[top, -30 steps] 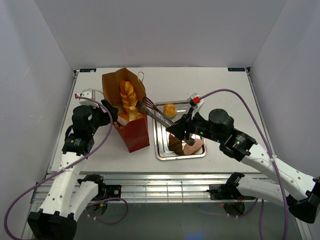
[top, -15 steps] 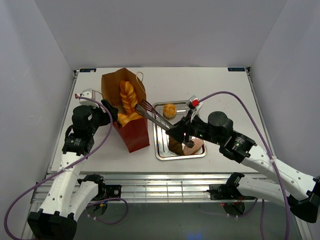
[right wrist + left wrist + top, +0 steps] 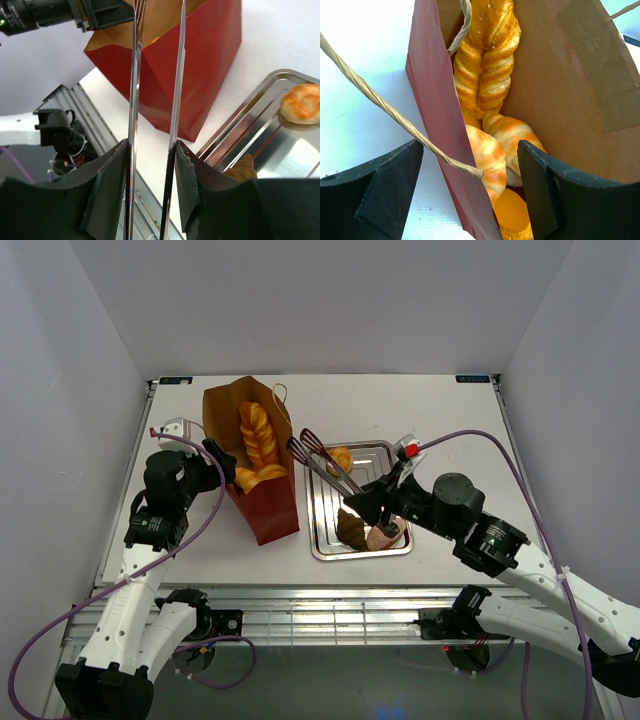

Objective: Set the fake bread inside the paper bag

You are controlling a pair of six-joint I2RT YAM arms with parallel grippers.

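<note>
Tongs [image 3: 335,472] in right gripper [image 3: 150,172]

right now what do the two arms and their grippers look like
Both the left arm and right arm have white shells with black round joints. A thin purple cable loops along each. A small red-and-white part sits near each wrist. The fingers are blocky matte black.

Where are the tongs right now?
In the top view, the right gripper holds the tongs, tips over the tray corner nearest the paper bag.
</note>
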